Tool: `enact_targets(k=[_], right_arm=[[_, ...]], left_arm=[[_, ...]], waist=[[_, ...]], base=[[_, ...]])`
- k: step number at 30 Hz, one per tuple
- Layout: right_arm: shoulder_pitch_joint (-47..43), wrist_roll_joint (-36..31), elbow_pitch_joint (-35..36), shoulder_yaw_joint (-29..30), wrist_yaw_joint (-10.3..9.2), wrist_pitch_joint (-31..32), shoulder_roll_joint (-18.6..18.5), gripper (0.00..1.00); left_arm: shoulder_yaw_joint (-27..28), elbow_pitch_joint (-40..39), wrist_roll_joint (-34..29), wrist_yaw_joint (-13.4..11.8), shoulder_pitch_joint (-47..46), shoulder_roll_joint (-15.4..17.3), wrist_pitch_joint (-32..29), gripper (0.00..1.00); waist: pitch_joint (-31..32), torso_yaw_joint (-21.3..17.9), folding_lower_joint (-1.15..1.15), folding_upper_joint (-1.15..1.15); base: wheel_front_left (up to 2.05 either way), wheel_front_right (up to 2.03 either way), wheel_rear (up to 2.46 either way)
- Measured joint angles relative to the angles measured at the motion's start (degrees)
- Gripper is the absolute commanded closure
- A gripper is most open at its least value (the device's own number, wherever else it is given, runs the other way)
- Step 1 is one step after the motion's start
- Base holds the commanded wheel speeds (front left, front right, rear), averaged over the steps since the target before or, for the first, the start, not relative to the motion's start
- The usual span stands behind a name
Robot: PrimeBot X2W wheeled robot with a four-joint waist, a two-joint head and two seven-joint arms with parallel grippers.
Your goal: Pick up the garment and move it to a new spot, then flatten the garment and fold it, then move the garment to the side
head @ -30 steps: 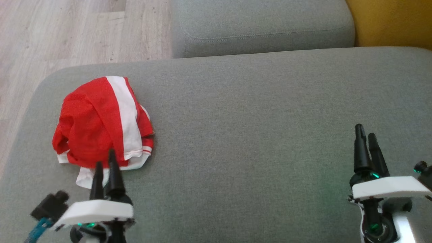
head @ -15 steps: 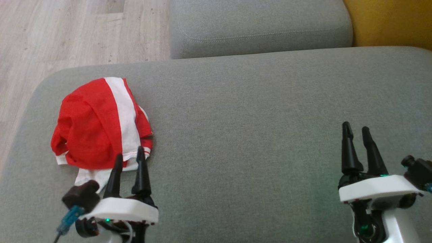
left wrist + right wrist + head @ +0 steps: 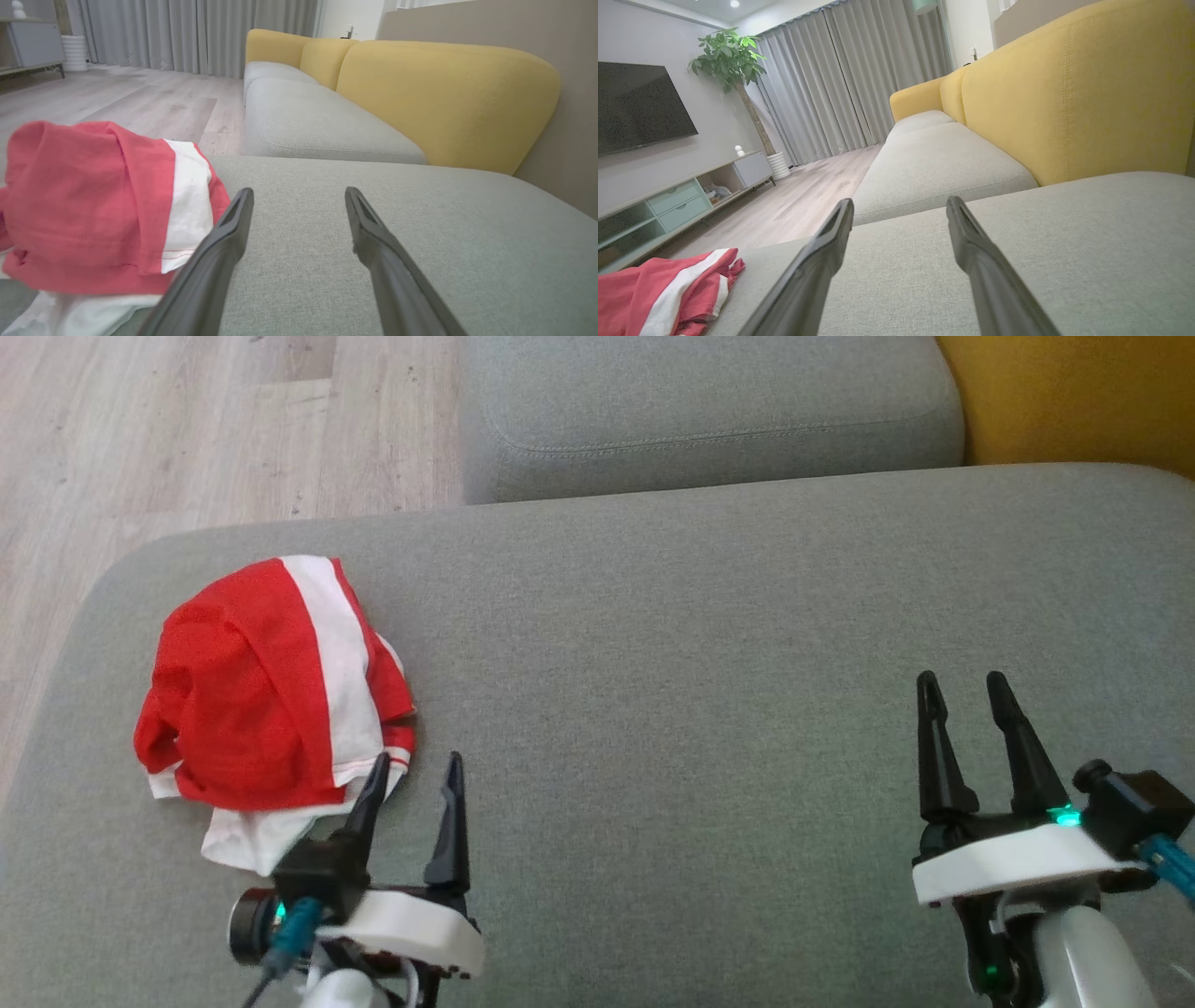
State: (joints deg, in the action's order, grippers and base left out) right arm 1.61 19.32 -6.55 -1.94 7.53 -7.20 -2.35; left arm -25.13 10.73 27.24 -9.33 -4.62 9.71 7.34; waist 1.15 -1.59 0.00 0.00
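Since a second ago my left gripper [image 3: 418, 763] has swung right, so the garment [image 3: 252, 691], a soft, crumpled red-and-white mound on the grey woven cushion [image 3: 700, 644], lies just left of its fingers, long axis running away from me. Its jaws stand apart and empty. My right gripper [image 3: 962, 679], also spread and empty, sits well apart, so the left arm is nearer.

Evenly lit by soft, diffuse light, with only faint shadows on the seat cushion [image 3: 700, 663]. Glows green at an indicator light [image 3: 1060, 818]. Looks slightly soft and grainy from the head. Bends toward the wrist-view edges, blurs the near fingers [image 3: 224, 252], flares at a ceiling spot [image 3: 734, 3].
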Motion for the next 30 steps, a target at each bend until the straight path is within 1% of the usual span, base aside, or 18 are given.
enact_targets(k=[6,10,12,16,20,23,25,27,30], right_arm=[[-0.1,-5.3,0.2,-0.4,0.00,-1.2,0.0,0.00],[-0.1,-10.4,0.8,-1.4,0.00,-1.9,0.0,0.00],[-0.1,-12.3,1.1,-1.6,0.00,-2.2,0.0,0.00],[-0.1,-15.9,1.8,-2.1,0.00,-3.0,0.0,0.00],[-0.3,-18.0,2.2,-2.5,0.00,-3.5,0.0,0.00],[-0.8,-18.2,2.4,-2.4,0.00,-4.2,0.0,0.00],[-1.5,-18.2,2.4,-2.2,0.00,-4.5,0.0,0.00],[-2.0,-18.1,2.5,-1.9,0.00,-4.9,0.0,0.00],[-2.4,-16.7,2.1,-1.6,0.00,-5.2,-0.1,0.00]], left_arm=[[-4.6,0.7,-4.8,-2.4,-1.7,1.5,1.1,0.00],[-8.0,1.6,-8.4,-4.4,-2.9,2.7,1.9,0.00],[-9.3,1.8,-9.8,-4.9,-3.4,3.0,2.0,0.00],[-12.2,2.0,-12.3,-6.3,-4.5,3.8,2.9,0.00],[-13.4,1.9,-13.1,-7.7,-4.7,4.2,3.4,0.00],[-13.3,0.9,-11.9,-8.3,-4.6,4.1,3.9,0.00],[-12.3,-0.3,-10.5,-8.3,-4.3,3.9,4.4,0.00],[-10.3,-1.3,-8.7,-7.9,-3.8,3.3,4.7,0.00],[-7.9,-2.2,-8.6,-7.1,-2.2,2.4,5.1,0.00]], waist=[[0.0,-0.1,0.00,0.00],[0.1,0.0,0.00,0.00],[0.2,0.0,0.00,0.00],[0.3,0.1,0.00,0.00],[0.3,0.2,0.00,0.00],[0.3,0.3,0.00,0.00],[0.3,0.3,0.00,0.00],[0.3,0.4,0.00,0.00],[0.4,0.5,0.00,0.00]], base=[[0.00,0.00,0.00],[0.00,0.00,0.00],[0.00,0.00,0.00],[0.00,0.00,0.00],[0.00,0.00,0.00],[0.00,0.00,0.00],[0.00,0.00,0.00],[0.00,0.00,0.00],[0.00,0.00,0.00]])
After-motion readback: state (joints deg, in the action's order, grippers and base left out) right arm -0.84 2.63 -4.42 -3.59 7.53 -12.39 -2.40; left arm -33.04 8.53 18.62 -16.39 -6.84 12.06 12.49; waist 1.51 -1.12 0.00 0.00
